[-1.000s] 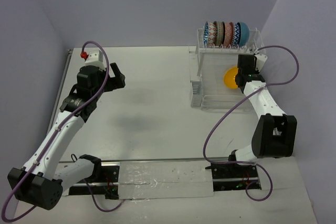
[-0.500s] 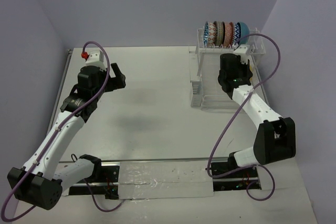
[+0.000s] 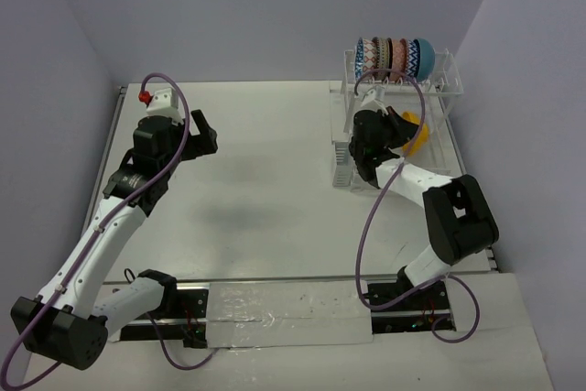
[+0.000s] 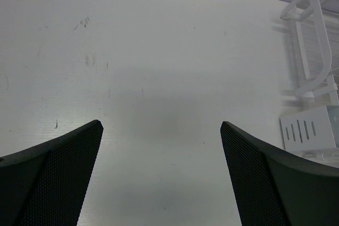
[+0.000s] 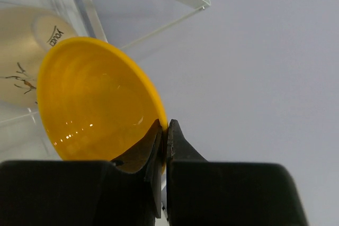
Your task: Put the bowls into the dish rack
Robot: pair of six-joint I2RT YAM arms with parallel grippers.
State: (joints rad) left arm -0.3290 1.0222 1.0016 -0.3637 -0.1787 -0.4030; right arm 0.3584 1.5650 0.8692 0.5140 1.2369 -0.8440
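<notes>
Only a small printed mark (image 5: 53, 36) on the tan bowl (image 5: 16, 51), too skewed to read

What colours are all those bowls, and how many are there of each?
blue-and-white patterned bowls: 2
brown patterned bowl: 1
pink patterned bowl: 1
teal bowl: 1
orange-yellow bowl: 1
tan bowl: 1
Total: 7, though the tightly packed top row is hard to count exactly.
</notes>
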